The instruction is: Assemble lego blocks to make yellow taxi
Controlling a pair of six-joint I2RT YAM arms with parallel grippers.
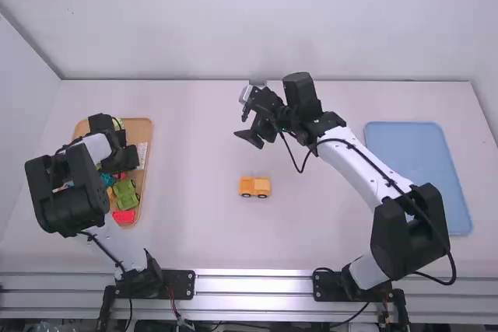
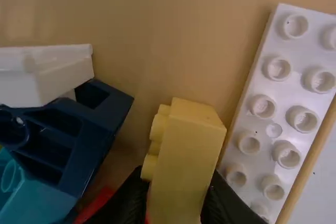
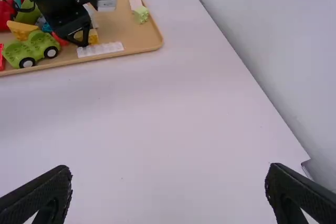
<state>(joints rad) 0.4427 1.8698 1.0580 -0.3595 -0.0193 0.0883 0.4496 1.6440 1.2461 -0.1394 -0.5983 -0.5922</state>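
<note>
In the high view my left gripper (image 1: 120, 164) is down over the wooden tray. The left wrist view has my left gripper (image 2: 176, 200) shut on a yellow block (image 2: 184, 156), whose studs face sideways. The same yellow block (image 3: 93, 37) appears in the right wrist view. An orange-yellow wheeled vehicle piece (image 1: 254, 186) sits alone at mid-table. Beyond it, above the table, is my right gripper (image 1: 246, 118); in the right wrist view my right gripper (image 3: 168, 187) stands wide open, nothing between its fingers.
The tray (image 1: 145, 128) at the left holds a white studded plate (image 2: 283, 108), a dark blue block (image 2: 68, 135), a green wheeled piece (image 3: 32, 49) and several other blocks. A blue tray (image 1: 418, 172) lies at the right. Walls stand behind and beside the table.
</note>
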